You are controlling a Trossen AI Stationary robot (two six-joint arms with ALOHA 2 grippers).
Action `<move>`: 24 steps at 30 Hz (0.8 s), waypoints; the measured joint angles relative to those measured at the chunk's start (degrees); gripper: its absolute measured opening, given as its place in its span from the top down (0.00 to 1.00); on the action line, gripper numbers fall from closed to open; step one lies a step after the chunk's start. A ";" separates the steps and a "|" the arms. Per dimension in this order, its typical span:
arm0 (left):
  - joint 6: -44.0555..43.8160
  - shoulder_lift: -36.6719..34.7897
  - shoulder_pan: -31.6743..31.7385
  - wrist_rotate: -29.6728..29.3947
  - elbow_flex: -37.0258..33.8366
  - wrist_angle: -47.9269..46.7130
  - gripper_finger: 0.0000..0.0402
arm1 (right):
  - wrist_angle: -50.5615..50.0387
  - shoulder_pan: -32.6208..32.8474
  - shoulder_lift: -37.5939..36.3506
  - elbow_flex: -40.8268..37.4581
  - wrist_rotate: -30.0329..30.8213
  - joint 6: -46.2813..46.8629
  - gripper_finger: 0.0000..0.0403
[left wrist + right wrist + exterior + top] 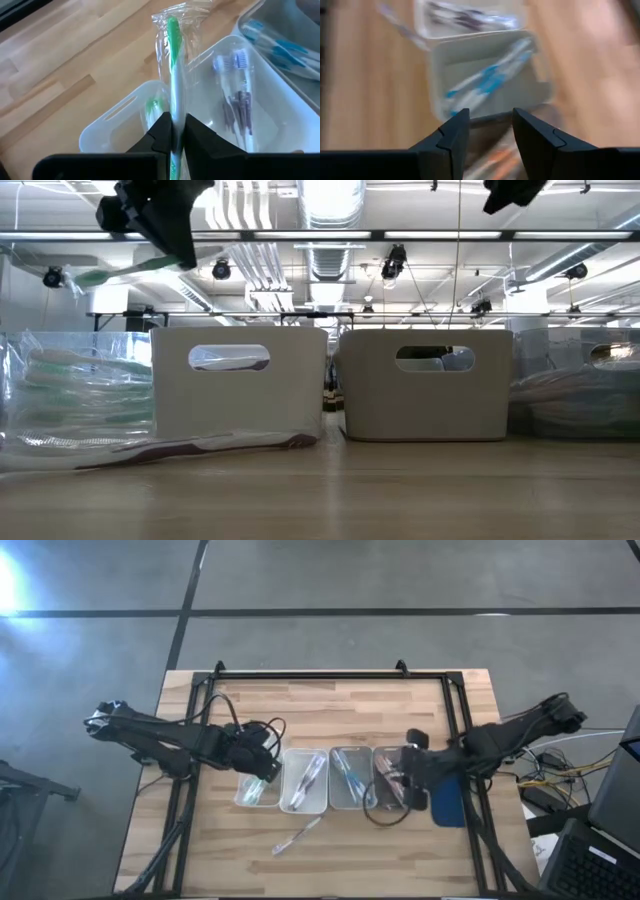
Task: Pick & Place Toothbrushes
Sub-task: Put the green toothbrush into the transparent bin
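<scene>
Surface (330,705): wooden, with a dark frame round it. Landmark for all places below: the row of four clear trays across the middle.

Trays, counted from the left arm's end: first (257,790) holds green brushes, second (303,781) purple ones, third (349,778) blue ones, fourth (390,778) red-pink ones, as far as the wrapping shows.

Blue pad (447,800): lies just beyond the fourth tray, under the right arm.

Left claw (174,131): above the first tray, pressed together on a wrapped green toothbrush (173,65). The brush sticks out forward past the fingertips, wrapper loose around the head.

Right claw (491,131): over the fourth tray, fingers spread, nothing between them. The blue brushes (485,80) in the third tray lie beyond it in the right wrist view.

Stray brush (297,835): lies loose on the surface, just beside the second tray on the near side, outside every tray.

Judgement: left arm is about to drop green into green.

Risks:
- Grip is on slick wrapper near one end, so the brush may swing or slide out early and land on the rim or in the second tray.
- Long overhang could catch the tray wall on release.
- Crinkled wrapper may cling to a finger.
- Stray brush not yet sorted and easily overlooked.
</scene>
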 joint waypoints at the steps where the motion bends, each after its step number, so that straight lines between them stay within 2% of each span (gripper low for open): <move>1: -0.37 0.02 0.00 0.01 0.00 -0.29 0.92 | 1.78 -1.02 -1.57 -1.26 -3.18 -0.02 0.65; 4: -1.04 0.02 0.00 0.47 0.00 -1.23 0.92 | 4.13 -3.71 -5.60 -4.57 -8.77 0.06 0.67; 14: -4.42 0.04 0.07 4.84 -5.34 -1.10 0.92 | 4.29 -7.76 -14.37 -11.93 -6.91 0.88 0.74; 24: -4.83 0.07 2.38 7.68 -8.59 1.83 0.92 | 4.30 -8.04 -15.56 -12.99 -6.75 0.86 0.79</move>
